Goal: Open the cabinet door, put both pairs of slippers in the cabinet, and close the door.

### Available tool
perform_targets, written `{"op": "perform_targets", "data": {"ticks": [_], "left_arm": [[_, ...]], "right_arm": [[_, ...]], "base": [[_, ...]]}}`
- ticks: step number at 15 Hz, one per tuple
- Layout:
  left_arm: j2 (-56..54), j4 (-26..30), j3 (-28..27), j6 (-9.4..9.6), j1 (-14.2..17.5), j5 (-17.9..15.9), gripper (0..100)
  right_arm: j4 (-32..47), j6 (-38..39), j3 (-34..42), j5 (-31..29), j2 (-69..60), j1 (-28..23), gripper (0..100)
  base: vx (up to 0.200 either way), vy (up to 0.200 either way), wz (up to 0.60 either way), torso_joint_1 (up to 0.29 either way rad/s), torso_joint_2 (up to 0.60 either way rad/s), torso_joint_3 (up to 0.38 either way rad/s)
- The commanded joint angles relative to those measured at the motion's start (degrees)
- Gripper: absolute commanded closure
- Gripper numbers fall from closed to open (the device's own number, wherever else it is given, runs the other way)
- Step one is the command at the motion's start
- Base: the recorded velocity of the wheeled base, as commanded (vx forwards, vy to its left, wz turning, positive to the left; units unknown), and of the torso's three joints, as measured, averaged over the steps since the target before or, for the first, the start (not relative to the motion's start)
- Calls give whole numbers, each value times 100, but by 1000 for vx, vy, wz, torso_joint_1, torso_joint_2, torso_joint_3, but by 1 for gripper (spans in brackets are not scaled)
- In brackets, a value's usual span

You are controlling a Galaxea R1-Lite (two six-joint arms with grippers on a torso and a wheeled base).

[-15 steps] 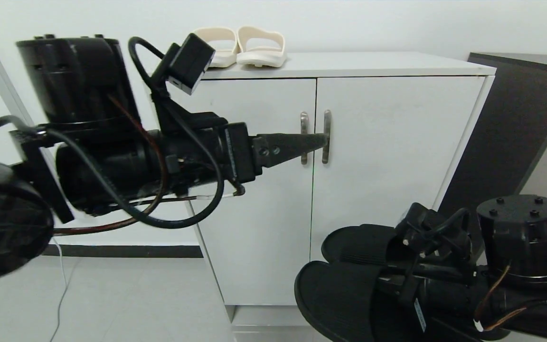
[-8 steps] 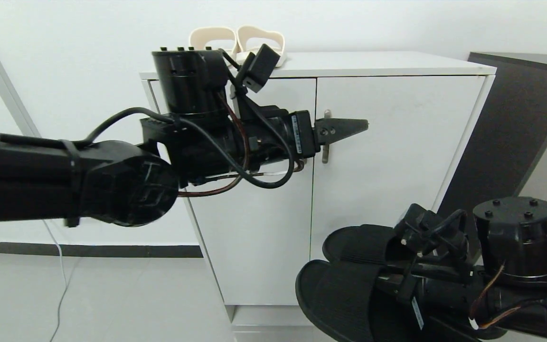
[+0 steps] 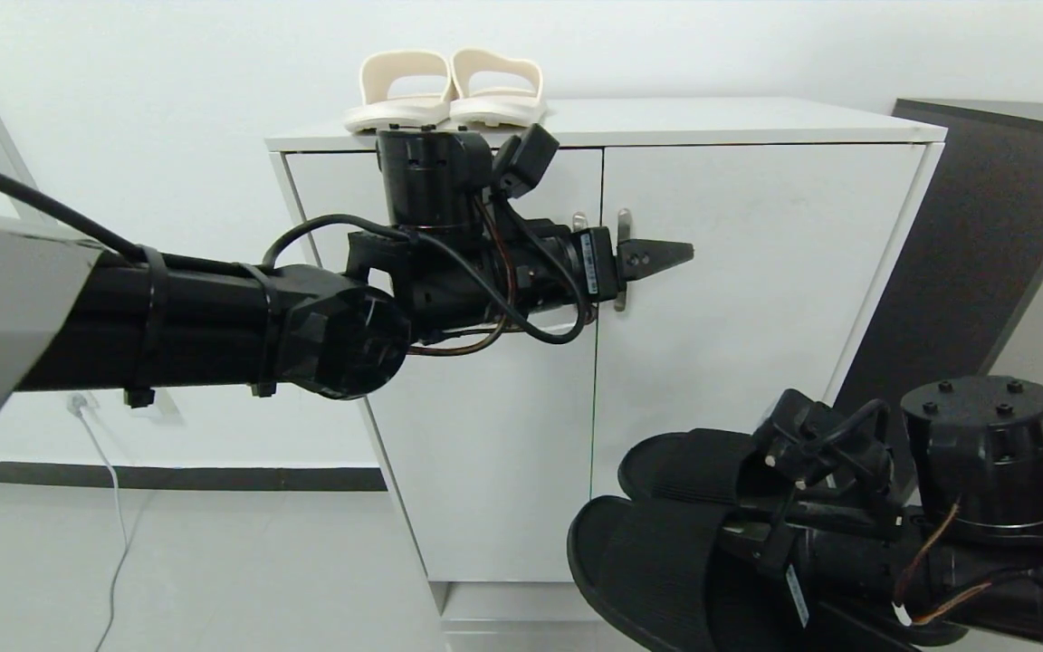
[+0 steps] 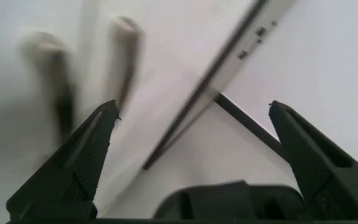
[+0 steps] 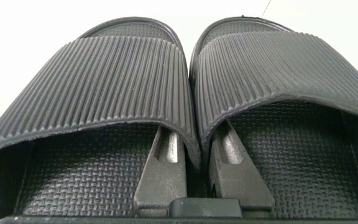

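The white cabinet has both doors shut, with two metal handles at the centre seam. A cream pair of slippers rests on its top. My left gripper is level with the handles, its tip just past the right door's handle. In the left wrist view the left gripper stands open, with the blurred handles off to one side of it. My right gripper is shut on the black pair of slippers, one finger inside each slipper, low in front of the right door.
A dark panel stands against the cabinet's right side. A white wall is behind, grey floor lies to the left, and a thin cable hangs down there.
My left arm has stretched farther towards the cabinet, and its gripper has moved from the handles to just right of them. The right arm and the black slippers have barely moved.
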Motion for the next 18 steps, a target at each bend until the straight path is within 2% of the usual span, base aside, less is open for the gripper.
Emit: {"op": "perform_targets", "data": {"ticks": [1,7,12,13,18], "left_arm": [[24,-12,-71,-4,17,125,0],[173,-3,-291,5,8,459,0],[375,6,-476,5,-36,512,0],[366,-3,-476,14,-36,512,100],[191,-29,-238,23,-36,512,100]], "right_arm": [[-3,-2,0,1,17,3,100],[-3,-28,44,10,8,12,100],[-3,-28,44,10,17,12,100],[-3,-28,53,19,17,12,100],[-3,-37,70,28,26,30,100]], "base": [[0,0,0,0,0,0],[0,0,0,0,0,0],[0,0,0,0,0,0],[0,0,0,0,0,0],[0,0,0,0,0,0]]}}
